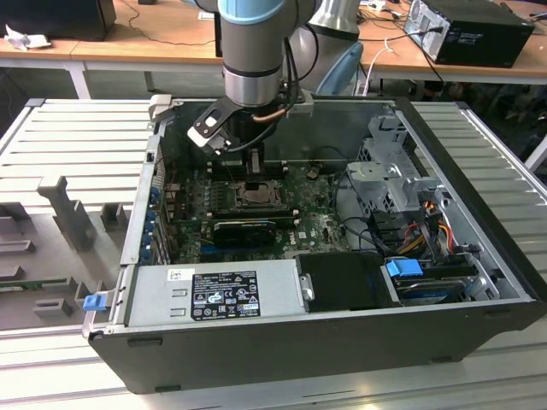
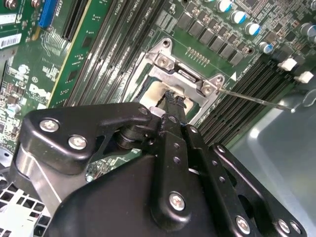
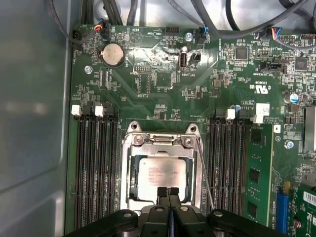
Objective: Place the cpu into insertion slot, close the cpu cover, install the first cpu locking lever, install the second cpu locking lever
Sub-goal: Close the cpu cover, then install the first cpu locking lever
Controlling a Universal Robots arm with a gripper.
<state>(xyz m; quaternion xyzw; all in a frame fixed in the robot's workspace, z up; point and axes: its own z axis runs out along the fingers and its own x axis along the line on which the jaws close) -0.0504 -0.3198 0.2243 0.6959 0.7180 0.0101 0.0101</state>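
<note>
The cpu lies flat in the insertion slot, its pale metal face showing through the window of the cpu cover, which lies down around it. My gripper is shut, with its black fingertips pressed together at the edge of the cpu face. In the second wrist view the gripper reaches down onto the slot's metal frame. A thin wire locking lever angles away from the slot's side, also seen as the lever. In the exterior view the gripper hangs over the slot.
The motherboard sits deep in an open computer case. Black memory slots flank the socket on both sides. A grey power-supply box, a drive bay and bundled cables crowd the case.
</note>
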